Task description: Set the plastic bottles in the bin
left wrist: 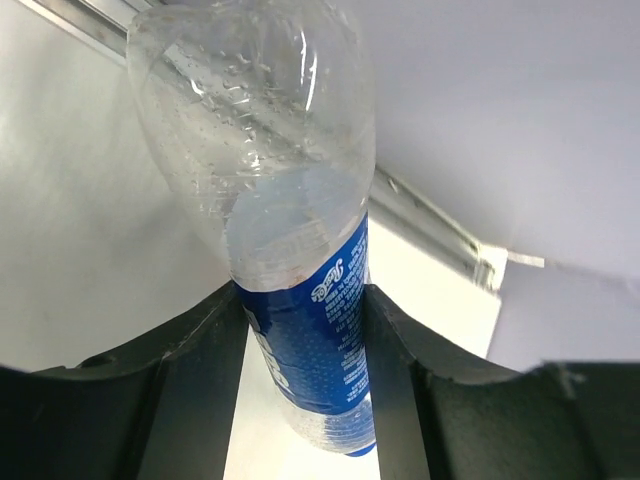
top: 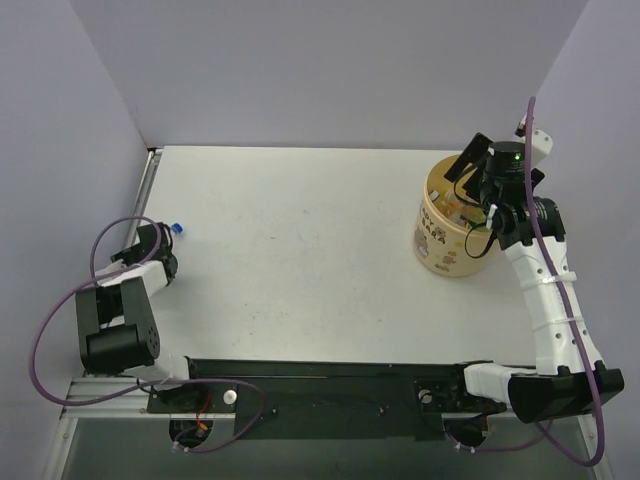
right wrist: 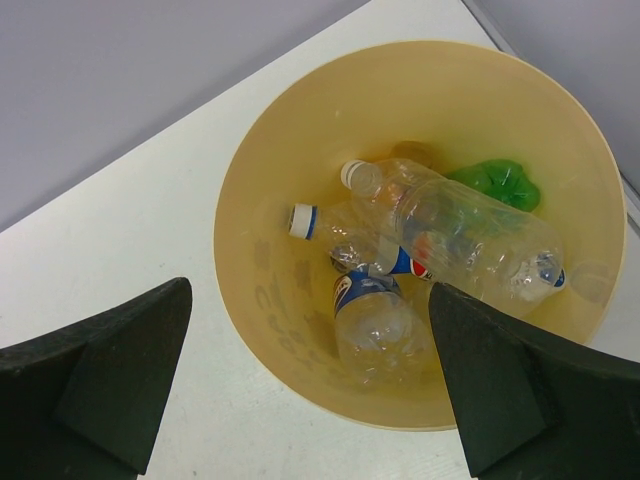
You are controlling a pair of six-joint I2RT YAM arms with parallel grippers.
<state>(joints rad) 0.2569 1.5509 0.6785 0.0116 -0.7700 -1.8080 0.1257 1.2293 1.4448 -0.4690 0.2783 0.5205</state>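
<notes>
The left gripper [left wrist: 305,295] is clamped on the clear plastic bottle with a blue Pepsi label [left wrist: 285,230], its fingers [left wrist: 215,340] pressing the label from both sides; most of the clear body juts out beyond the fingertips. That overhang is the likely trouble; the thin wall could buckle or the slick label slide, letting the bottle pivot or drop during a lift. The grey side wall [top: 60,150] stands near this gripper, so a swing might knock the bottle against it.

The right gripper [right wrist: 310,290] hangs with its jaws wide apart and holding nothing, directly above the round tan plastic bin [right wrist: 250,150], which holds several bottles [right wrist: 470,235]; unless it clears away, the arms could clash over the rim.
</notes>
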